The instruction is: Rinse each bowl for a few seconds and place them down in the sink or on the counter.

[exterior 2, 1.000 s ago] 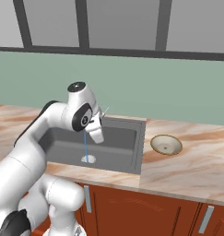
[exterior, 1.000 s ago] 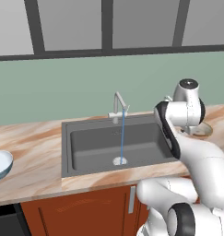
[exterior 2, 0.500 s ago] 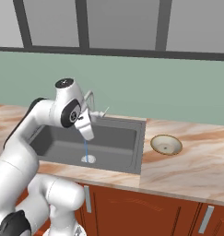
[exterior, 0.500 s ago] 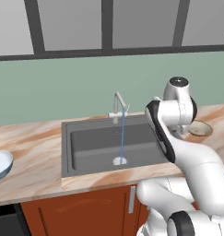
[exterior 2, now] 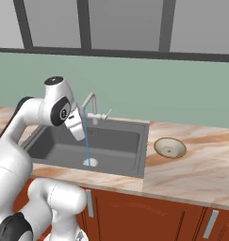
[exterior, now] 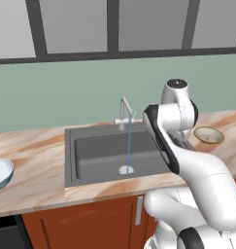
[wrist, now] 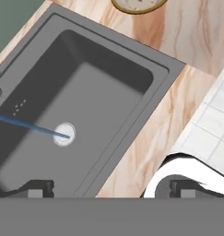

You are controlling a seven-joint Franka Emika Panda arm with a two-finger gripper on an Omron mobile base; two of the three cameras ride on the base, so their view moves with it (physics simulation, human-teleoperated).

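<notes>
The shallow beige bowl (exterior: 208, 134) (exterior 2: 170, 147) sits on the marble counter (exterior: 37, 146) just right of the dark sink (exterior: 97, 148) (exterior 2: 111, 136). At the top edge of the hand view the beige bowl (wrist: 138, 4) is partly cut off. The pale blue-white bowl (exterior: 0, 173) rests on the counter far left, half out of frame. Water runs from the silver tap (exterior: 124, 109) (exterior 2: 91, 104) down to the drain (wrist: 64, 134). My gripper (wrist: 111, 189) (exterior 2: 77, 126) hangs open and empty above the sink's right part, its fingertips (wrist: 39, 188) wide apart.
Reddish-brown cabinets (exterior 2: 149, 212) run under the counter (exterior 2: 196, 164). A green wall and windows stand behind the tap. A white tiled floor (wrist: 215, 120) shows beyond the counter's front edge in the hand view.
My arm has swung left, away from the beige bowl's side and over the sink. Both bowls have stayed put and the water keeps running.
</notes>
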